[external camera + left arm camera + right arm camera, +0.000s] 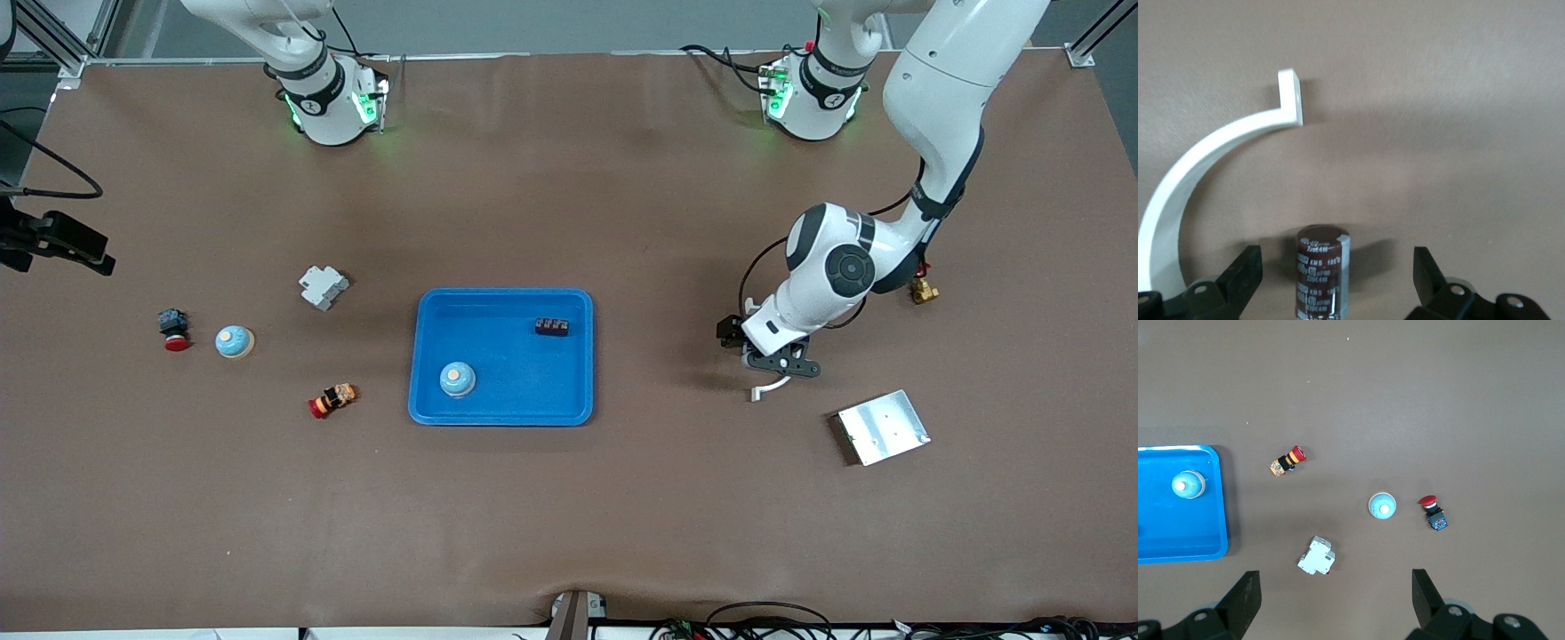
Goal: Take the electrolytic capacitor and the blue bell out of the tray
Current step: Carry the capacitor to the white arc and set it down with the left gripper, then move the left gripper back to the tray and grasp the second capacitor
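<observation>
My left claw [1331, 280] gapes wide, gripping nothing; electrolytic capacitor [1321, 272] stands upright on the counter [569, 516] between its fingers, outside the tray [500, 416]. Lifting carelessly could topple it. Blue bell [457, 379] sits in tray. Right claw [1335, 603] waits wide, empty, high over the counter's right-arm end.

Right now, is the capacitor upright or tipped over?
Upright: the capacitor stands on the table between the left gripper fingers, which are spread clear of it.
</observation>
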Robot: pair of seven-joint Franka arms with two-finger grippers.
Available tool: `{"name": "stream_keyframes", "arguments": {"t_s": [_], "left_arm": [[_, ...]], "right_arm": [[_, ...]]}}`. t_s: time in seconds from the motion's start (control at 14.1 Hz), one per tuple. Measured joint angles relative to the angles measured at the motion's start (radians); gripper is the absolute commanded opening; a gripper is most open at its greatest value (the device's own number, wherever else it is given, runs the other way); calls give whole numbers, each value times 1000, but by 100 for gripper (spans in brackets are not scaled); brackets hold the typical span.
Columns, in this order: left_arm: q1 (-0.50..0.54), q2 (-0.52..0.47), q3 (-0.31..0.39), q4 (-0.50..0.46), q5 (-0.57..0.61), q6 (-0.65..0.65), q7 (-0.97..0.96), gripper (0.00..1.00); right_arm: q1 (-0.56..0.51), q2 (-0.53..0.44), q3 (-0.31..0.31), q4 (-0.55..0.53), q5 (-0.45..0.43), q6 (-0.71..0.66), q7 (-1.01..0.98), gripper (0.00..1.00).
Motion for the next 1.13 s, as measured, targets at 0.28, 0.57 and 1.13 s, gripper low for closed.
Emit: {"name": "stream_keyframes", "arguments": {"t_s": [0.28,0.57,1.13], "left_arm": [[1,-64,-19,35,0,-106,-46,100],[-1,-88,-96,76,0,-150,-227,100],[-74,-88,-199,137,0,-159,-925,100]], "right_arm": [[1,4,3,0,0,0,0,100],[2,5,4,0,0,-1,0,100],[0,6,1,-1,40,-5,2,100]]}}
